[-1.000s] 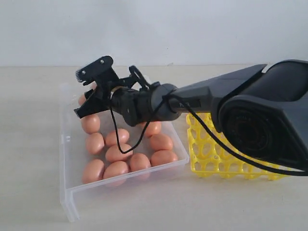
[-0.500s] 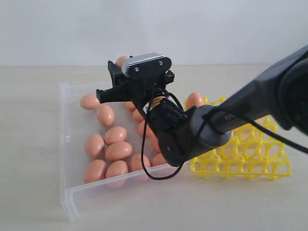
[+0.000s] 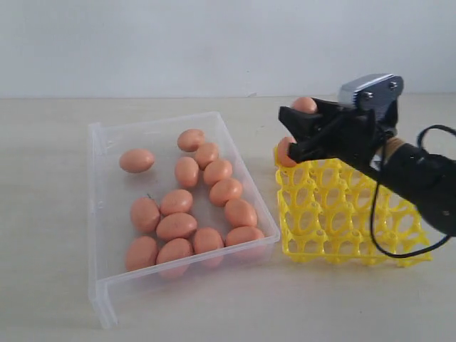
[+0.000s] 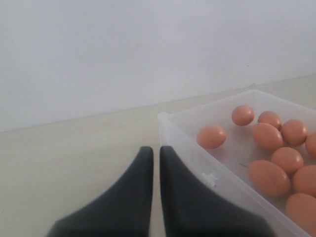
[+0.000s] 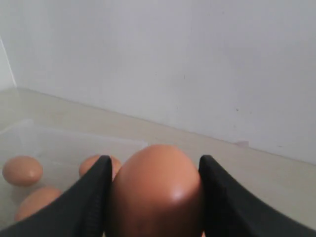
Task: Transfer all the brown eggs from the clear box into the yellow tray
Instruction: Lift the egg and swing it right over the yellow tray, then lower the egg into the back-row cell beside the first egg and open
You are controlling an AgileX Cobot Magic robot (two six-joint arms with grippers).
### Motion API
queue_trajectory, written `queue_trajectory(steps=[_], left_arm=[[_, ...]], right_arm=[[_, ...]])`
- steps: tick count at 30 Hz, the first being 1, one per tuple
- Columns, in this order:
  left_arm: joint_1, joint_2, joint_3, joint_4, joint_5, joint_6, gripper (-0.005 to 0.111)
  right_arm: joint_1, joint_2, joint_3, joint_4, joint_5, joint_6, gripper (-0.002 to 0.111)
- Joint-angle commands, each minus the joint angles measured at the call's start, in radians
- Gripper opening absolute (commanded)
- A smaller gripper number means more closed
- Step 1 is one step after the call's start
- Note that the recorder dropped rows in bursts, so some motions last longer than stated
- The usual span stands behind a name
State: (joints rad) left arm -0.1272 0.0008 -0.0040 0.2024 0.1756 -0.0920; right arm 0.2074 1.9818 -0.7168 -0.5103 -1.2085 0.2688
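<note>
The clear box point(image 3: 97, 214) holds several brown eggs point(image 3: 177, 226), loose on its bottom. To its right lies the yellow tray point(image 3: 356, 228), with one egg point(image 3: 284, 152) in its far left cup. My right gripper point(image 3: 298, 130) hovers over that corner, shut on a brown egg point(image 3: 305, 105); in the right wrist view this egg point(image 5: 155, 192) fills the gap between the black fingers point(image 5: 94, 197). My left gripper point(image 4: 155, 153) is shut and empty, raised beside a corner of the box point(image 4: 197, 163), outside it. The exterior view does not show it.
A pale wall stands behind the light table point(image 3: 43, 142). The right arm's black cable point(image 3: 377, 235) loops over the tray's near right part. Box and tray lie side by side with a narrow gap between them.
My right gripper has swung right with the egg, from over the clear box to above the tray's far left corner. The eggs it hid in the box now show.
</note>
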Motion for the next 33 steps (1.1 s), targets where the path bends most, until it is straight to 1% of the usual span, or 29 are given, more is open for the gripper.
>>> queue_trajectory(steps=[1, 3, 4, 7, 13, 19, 22, 26, 33], left_arm=[[-0.006, -0.001, 0.004, -0.002, -0.003, -0.005, 0.004], [-0.006, -0.001, 0.004, -0.002, -0.003, -0.005, 0.004], [-0.006, -0.001, 0.004, -0.002, -0.003, -0.005, 0.004], [-0.006, -0.001, 0.004, -0.002, -0.003, -0.005, 0.004], [-0.006, -0.001, 0.004, -0.002, -0.003, -0.005, 0.004], [-0.006, -0.001, 0.004, -0.002, -0.003, -0.005, 0.004], [-0.006, -0.001, 0.004, -0.002, -0.003, -0.005, 0.004], [-0.006, -0.001, 0.004, -0.002, -0.003, -0.005, 0.004], [-0.006, -0.001, 0.004, -0.002, -0.003, -0.005, 0.004]], right_arm=[[-0.2, -0.017, 0.007, -0.276, -0.013, 0.075, 0.0], [-0.25, -0.017, -0.002, -0.342, -0.013, 0.093, 0.0], [-0.27, -0.013, -0.014, -0.408, -0.013, 0.11, 0.0], [-0.298, 0.019, -0.067, -0.505, -0.013, 0.174, 0.0], [-0.298, 0.149, -0.158, -0.505, -0.013, 0.247, 0.0], [-0.295, 0.225, -0.227, -0.487, -0.013, 0.264, 0.0], [-0.269, 0.225, -0.234, -0.481, -0.013, 0.255, 0.0], [-0.238, 0.225, -0.234, -0.421, -0.013, 0.213, 0.0], [-0.237, 0.254, -0.234, -0.391, -0.013, 0.187, 0.0]])
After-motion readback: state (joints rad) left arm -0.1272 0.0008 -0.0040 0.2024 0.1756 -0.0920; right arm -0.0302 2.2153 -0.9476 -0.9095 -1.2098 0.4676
